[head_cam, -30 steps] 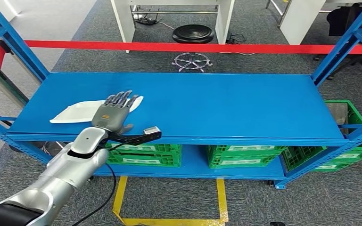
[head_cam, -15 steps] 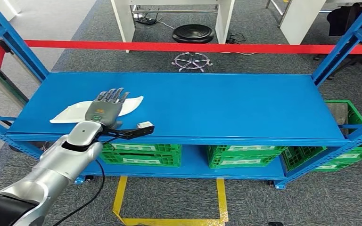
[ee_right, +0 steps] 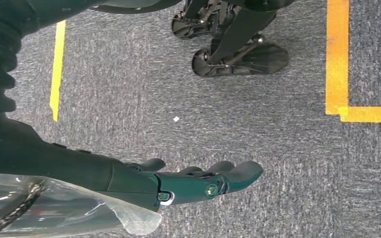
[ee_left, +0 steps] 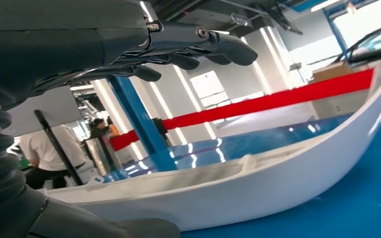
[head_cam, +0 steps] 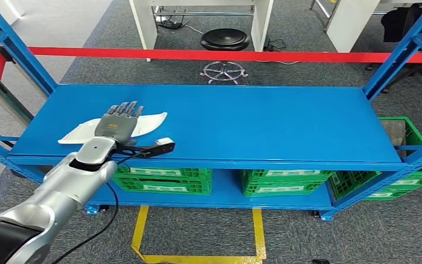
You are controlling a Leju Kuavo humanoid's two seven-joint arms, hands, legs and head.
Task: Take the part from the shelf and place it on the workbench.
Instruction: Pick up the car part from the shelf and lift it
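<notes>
Blue shelf (head_cam: 242, 124) on grey carpet (head_cam: 362, 231); at 9 o'clock, unclenched left hand (head_cam: 116, 124) hovers over white part (head_cam: 82, 132); right hand (ee_right: 198, 181) hangs empty, fingers apart.

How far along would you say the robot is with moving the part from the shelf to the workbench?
Early. Done: the left hand has reached over the white part, fingers spread above it in the left wrist view. In hand: closing on it; no grip shows yet. Left: lifting it off the blue shelf and carrying it to the workbench. The right hand hangs empty.

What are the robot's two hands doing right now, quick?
Left hand: open, fingers spread above the white part, holding nothing yet.
Right hand: open, hanging over the floor, holding nothing.
</notes>
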